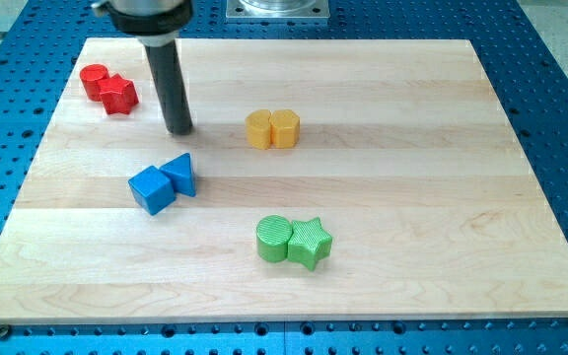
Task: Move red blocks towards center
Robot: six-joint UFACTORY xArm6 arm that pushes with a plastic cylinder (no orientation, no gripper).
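Note:
Two red blocks touch each other at the view's upper left: a red cylinder (93, 79) and a red star (118, 94) to its right. My tip (178, 129) rests on the board to the right of and slightly below the red star, apart from it. The rod rises from the tip toward the view's top. The tip is above the blue blocks and left of the yellow pair, touching none of them.
A blue cube (152, 188) and a blue triangle (180, 174) touch at the left middle. Two yellow blocks (271, 128) sit together near the centre top. A green cylinder (274, 238) and a green star (310, 242) touch at the lower middle. The wooden board (412, 197) lies on a blue perforated table.

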